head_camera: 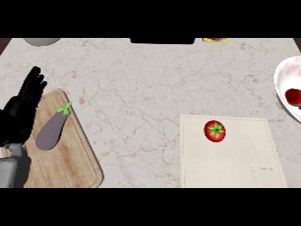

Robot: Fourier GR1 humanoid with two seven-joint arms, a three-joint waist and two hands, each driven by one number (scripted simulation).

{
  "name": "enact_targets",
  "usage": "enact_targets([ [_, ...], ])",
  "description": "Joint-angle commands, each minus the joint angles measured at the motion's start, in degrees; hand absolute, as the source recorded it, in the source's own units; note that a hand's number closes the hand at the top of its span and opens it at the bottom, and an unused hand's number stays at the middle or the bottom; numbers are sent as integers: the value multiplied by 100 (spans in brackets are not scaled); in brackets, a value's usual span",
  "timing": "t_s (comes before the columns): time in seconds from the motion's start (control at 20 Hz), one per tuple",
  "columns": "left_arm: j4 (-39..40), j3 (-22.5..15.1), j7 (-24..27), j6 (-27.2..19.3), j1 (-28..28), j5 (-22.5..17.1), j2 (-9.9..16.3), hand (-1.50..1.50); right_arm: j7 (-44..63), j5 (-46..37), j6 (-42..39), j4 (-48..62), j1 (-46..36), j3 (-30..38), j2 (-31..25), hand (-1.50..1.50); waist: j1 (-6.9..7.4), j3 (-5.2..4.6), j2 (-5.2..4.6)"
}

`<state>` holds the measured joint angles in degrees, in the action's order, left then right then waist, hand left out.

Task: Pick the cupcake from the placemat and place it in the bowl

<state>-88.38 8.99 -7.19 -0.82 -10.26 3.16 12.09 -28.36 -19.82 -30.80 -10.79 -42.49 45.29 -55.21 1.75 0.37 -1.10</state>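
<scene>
A: Where is the cupcake (299, 98) right now?

B: Already in the bowl (284, 75) at the right edge of the frame. It looks like a red-topped cake over a brownish base, lying against the bowl's inner wall. The placemat (244, 170), lower right of centre, carries only a tomato (215, 131).

A: And the robot hands?

B: Only the left robot hand (22, 110) shows, at the left edge, fingers straight and pointing up, holding nothing; it seems to be resting. It overlaps the left side of the cutting board (74, 170), where an eggplant (52, 131) lies. The right robot hand is out of the frame, so nothing can be said about it.

A: If the cupcake needed handling again, how would it behave?

B: My guess is light and soft: the topping would smear or crush easily, and the base is the sturdier part. I'd close the fingers round the sides of the base, low down, and keep off the top. Where it lies against the sloped wall, the reach would best come from above.

A: So how far along is the task?

B: Judging from how things lie on the worktop (146, 79), the placing looks done.
</scene>
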Motion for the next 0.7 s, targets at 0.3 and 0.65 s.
enact_targets([
  [0.3, -300, 72, -183, 74, 129, -110, 80, 0, -251, 508, -1638, 411, 1024, 468, -867, -150, -72, 42, 30],
  [0.65, 54, 73, -64, -34, -3, 10, 32, 0, -197, 854, -2066, 173, 1051, 677, -856, -150, -118, 32, 11],
])
